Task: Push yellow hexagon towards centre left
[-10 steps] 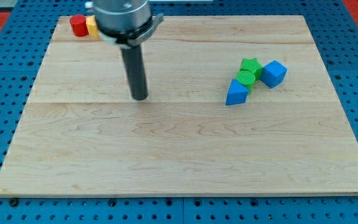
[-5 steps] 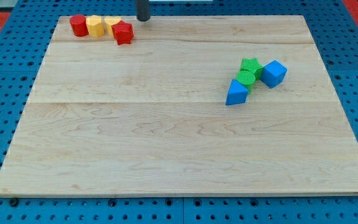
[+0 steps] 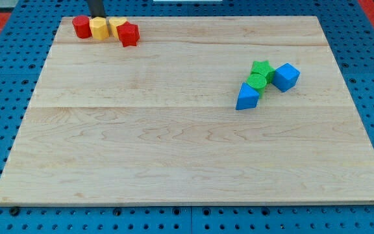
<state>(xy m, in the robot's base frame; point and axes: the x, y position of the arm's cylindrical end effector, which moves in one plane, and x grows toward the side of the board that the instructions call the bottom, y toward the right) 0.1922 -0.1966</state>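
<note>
Sitting in the upper left corner of the desk (image 3: pixel 174 162), the yellow hexagon (image 3: pixel 99 28) is packed into a short row of four blocks. A red block (image 3: pixel 81 26), round-looking, touches it on the view's left. On the view's right comes a second yellow block (image 3: pixel 115 25), shape hard to make out, and then a red block with a jagged outline (image 3: pixel 129 34), sitting a touch lower in the frame. My tip (image 3: pixel 97 16) shows at the very top edge of the frame, right behind the yellow hexagon and just about touching its far side. It is a plain rod, so nothing spreads or pinches. Well apart, at the right of the frame, a green star (image 3: pixel 262 67), a green cylinder (image 3: pixel 256 80), a blue cube (image 3: pixel 286 77) and a blue wedge-like block (image 3: pixel 247 97) huddle together, touching.
</note>
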